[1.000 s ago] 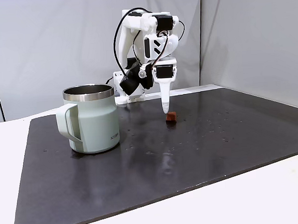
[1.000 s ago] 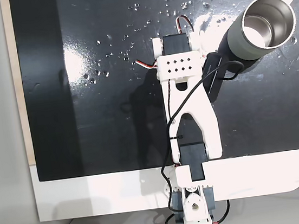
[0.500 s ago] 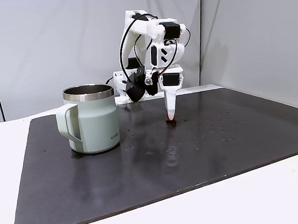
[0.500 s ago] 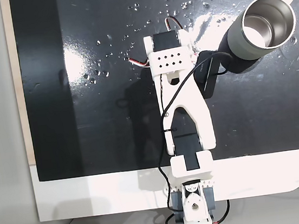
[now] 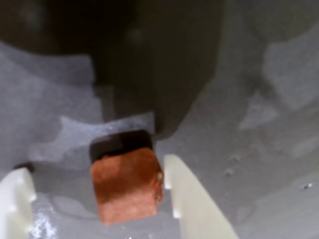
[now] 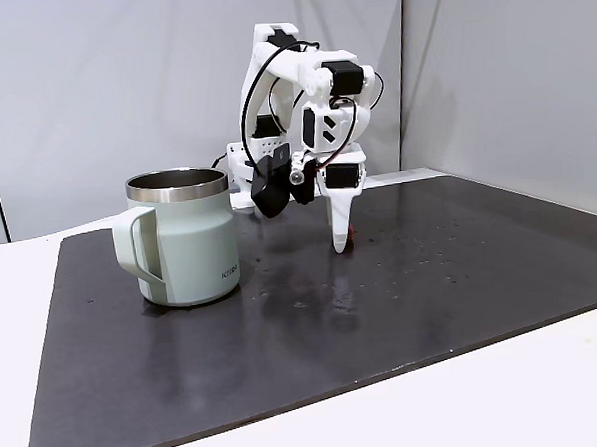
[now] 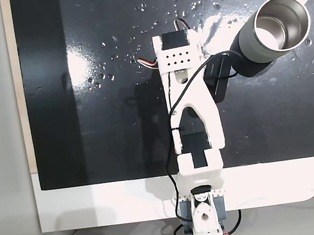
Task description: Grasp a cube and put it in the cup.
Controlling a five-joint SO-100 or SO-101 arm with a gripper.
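In the wrist view the gripper [image 5: 94, 199] is lowered to the dark mat [image 5: 259, 149] with its two pale fingers [image 5: 192, 204] spread apart. The reddish-brown cube [image 5: 127, 184] lies on the mat between them. It is just beside the finger on the right of this view, perhaps touching it, and apart from the finger on the left. The fingers have not closed on it.

In a fixed view from the side, the gripper [image 6: 341, 245] points down at the mat and a small part of the cube [image 6: 350, 243] shows behind the fingertip. The mint-green cup [image 6: 181, 237] stands upright, well apart from the gripper, to its left in this view.
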